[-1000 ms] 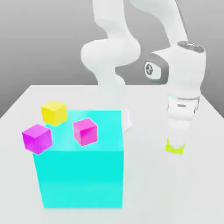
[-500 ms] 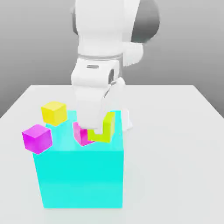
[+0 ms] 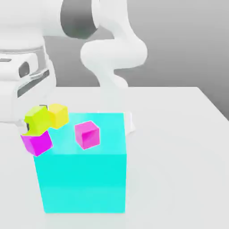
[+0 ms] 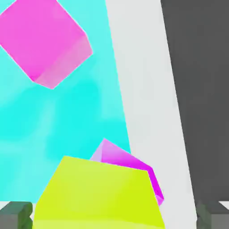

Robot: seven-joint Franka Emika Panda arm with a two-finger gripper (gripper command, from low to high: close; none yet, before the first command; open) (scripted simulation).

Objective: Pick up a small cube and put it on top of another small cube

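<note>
Lime yellow-green, plain-faced and hard-edged, the small cube (image 3: 37,117) read to me as rigid and light, with flat sides that suit a two-finger pinch across opposite faces; I judged the smooth faces might slip if the grip eased. In the exterior view it sat at that view's left, directly above the purple-magenta cube (image 3: 37,142) and just beside the warm-yellow cube (image 3: 58,114). I could not tell whether it was already touching the purple-magenta cube.

In the hand view the lime cube (image 4: 96,194) sat between the dark fingertips (image 4: 15,214), which bracketed its two opposite sides. I judged the gripper (image 4: 114,215) to be open wider than the cube and not gripping it. The purple-magenta cube (image 4: 129,166) showed just past it, over the big cyan block (image 3: 82,172). The pinker magenta cube (image 3: 87,134) lay apart on the block's top.
</note>
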